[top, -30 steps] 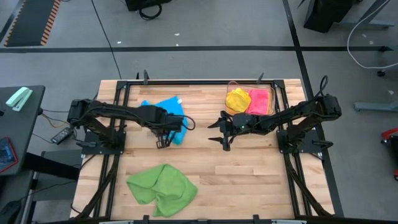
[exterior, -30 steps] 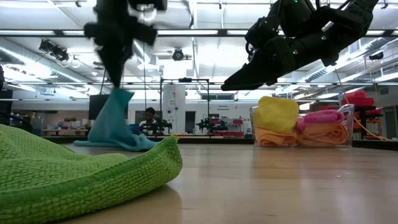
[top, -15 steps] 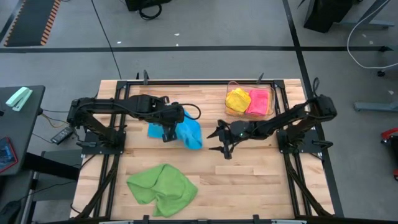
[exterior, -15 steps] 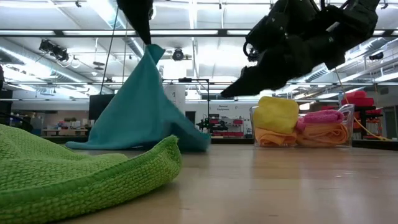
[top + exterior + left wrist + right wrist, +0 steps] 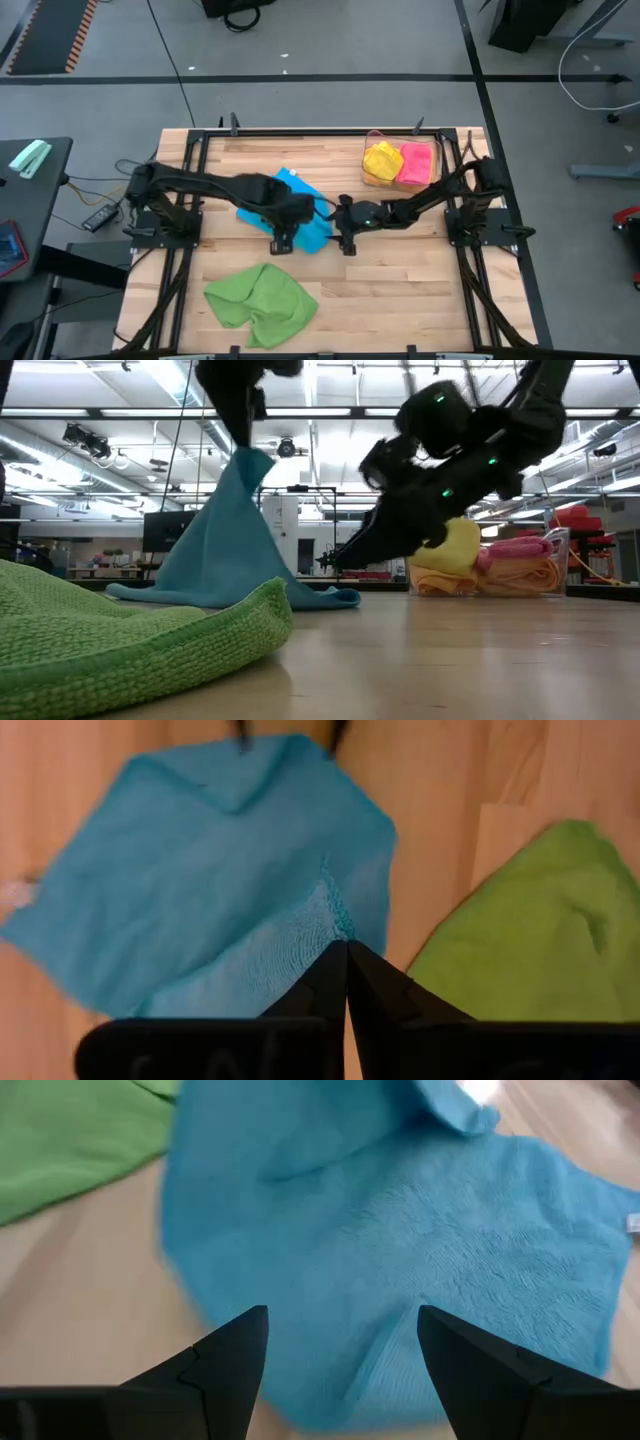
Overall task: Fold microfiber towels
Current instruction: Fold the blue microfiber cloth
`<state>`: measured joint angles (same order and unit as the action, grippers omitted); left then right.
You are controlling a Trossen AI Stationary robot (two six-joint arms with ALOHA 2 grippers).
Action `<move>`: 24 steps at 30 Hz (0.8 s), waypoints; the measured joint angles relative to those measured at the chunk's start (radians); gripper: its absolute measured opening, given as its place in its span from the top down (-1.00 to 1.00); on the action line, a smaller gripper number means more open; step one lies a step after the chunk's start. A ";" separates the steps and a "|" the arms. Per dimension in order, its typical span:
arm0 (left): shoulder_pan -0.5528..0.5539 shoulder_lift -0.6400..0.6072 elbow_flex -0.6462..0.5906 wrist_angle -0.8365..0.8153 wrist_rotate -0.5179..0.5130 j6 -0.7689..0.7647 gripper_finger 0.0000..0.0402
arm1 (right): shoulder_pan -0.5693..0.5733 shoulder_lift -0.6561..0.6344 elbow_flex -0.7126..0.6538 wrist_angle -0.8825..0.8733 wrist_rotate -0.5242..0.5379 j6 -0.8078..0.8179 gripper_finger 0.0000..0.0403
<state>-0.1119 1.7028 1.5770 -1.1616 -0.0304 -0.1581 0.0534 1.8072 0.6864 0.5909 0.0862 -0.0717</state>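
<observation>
high view: soft blue microfiber towel (image 5: 300, 212) at table centre, left gripper (image 5: 283, 243) pinching its corner; right gripper (image 5: 345, 240) spread, at its 3 o'clock.
low view: hangs limp, light; best taken by corners.

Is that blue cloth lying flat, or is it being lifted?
Partly lifted. The left gripper pinches one corner of the blue towel, pulling it into a tent while its lower edge rests on the table.

Two dark, matte-black jointed arms carry black cables; the right arm (image 5: 470, 435) shows small green indicator lights.
</observation>
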 joint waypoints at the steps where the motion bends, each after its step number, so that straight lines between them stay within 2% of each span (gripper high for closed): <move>1: -0.009 0.016 0.001 0.009 0.007 0.000 0.90 | -0.007 0.012 0.015 -0.010 0.001 0.000 -0.32; 8: -0.059 0.146 0.000 0.053 0.048 0.013 0.97 | -0.074 0.031 0.015 -0.068 0.006 0.000 -0.32; 14: -0.080 0.219 0.000 0.096 0.093 0.013 0.88 | -0.090 0.031 0.019 -0.093 0.015 -0.056 -0.32; 20: -0.095 0.232 -0.001 0.201 0.137 0.013 0.97 | -0.137 0.031 0.018 -0.128 0.219 -0.107 -0.32; 24: -0.104 0.231 0.000 0.346 0.140 0.014 0.91 | -0.196 0.031 0.019 -0.127 0.312 -0.122 -0.32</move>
<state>-0.2160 1.9343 1.5768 -0.8158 0.1097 -0.1444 -0.1422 1.8378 0.7054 0.4637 0.3981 -0.1934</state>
